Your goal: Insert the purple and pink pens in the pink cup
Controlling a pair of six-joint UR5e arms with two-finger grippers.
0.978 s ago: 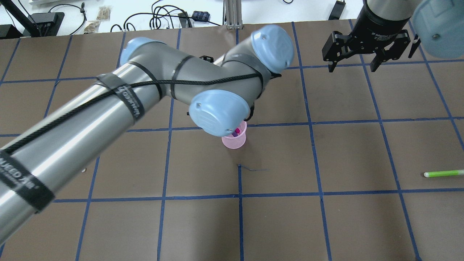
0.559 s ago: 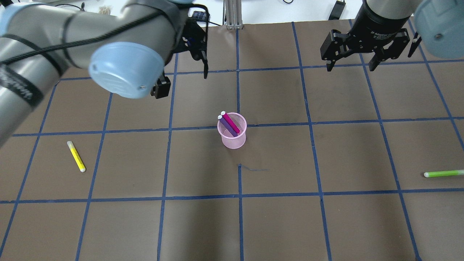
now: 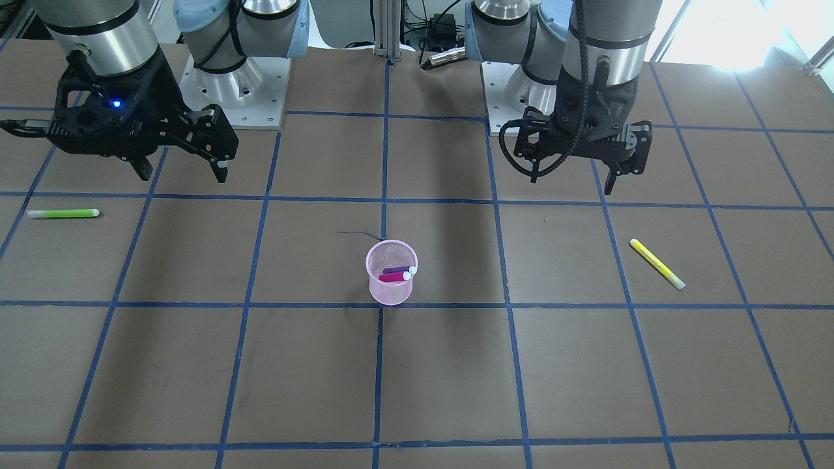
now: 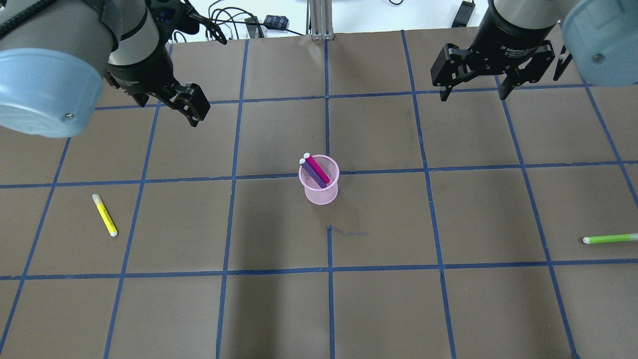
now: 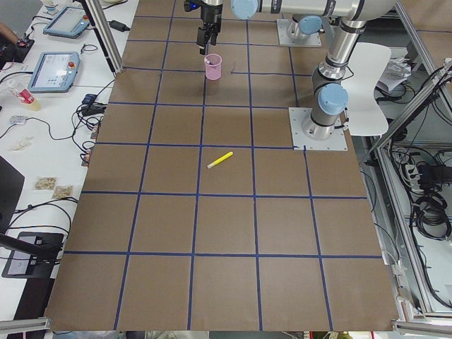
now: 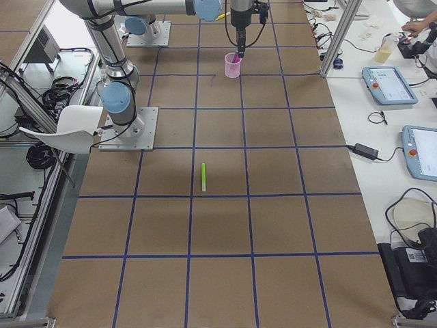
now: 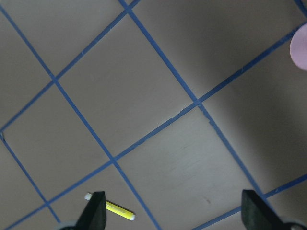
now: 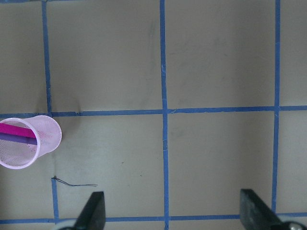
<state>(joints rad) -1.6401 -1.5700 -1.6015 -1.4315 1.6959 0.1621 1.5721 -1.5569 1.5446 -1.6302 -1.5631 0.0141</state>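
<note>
The pink mesh cup stands upright at the table's middle, also in the front view and the right wrist view. The purple pen and the pink pen lean side by side inside it, white caps over the rim. My left gripper is open and empty, high at the back left, well away from the cup. My right gripper is open and empty at the back right. In the left wrist view only an edge of the cup shows.
A yellow highlighter lies on the table at the left, also in the left wrist view. A green highlighter lies near the right edge. The brown table top is marked with a blue tape grid.
My left arm has swung away from over the cup to the back left, uncovering both pens in the cup and the yellow highlighter. The right arm has barely moved.
</note>
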